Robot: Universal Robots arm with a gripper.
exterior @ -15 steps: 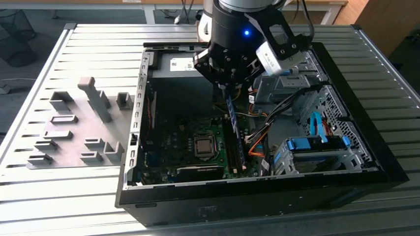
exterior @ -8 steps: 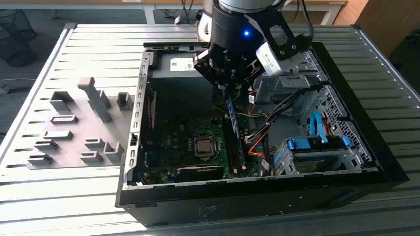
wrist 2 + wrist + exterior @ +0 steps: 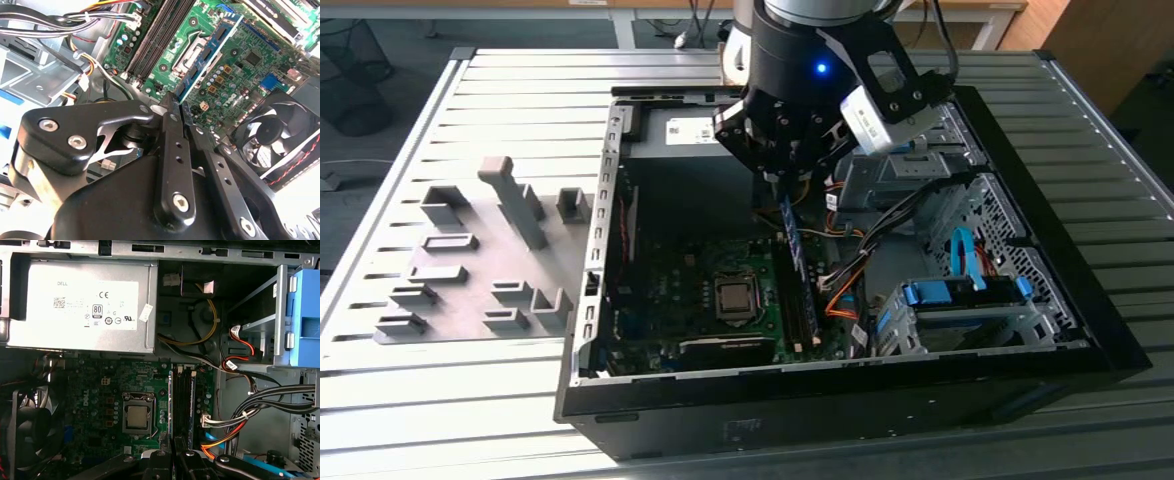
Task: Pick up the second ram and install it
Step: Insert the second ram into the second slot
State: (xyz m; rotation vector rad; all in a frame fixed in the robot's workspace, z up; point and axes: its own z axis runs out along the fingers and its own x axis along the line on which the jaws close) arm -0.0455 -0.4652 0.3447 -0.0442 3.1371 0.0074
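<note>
- Gripper [image 3: 176, 102] jaws closed on the second ram [image 3: 207, 59], held edge-on.
- Board extends straight out beyond the jaws; its long axis runs parallel to the motherboard memory slots [image 3: 159, 37] below.

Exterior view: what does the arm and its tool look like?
The arm is a round black housing with one blue light, under a silver-grey section. A light grey box sits on its side. The tool is black, with flat linkage bars and silver screw heads in the second wrist view.
</note>
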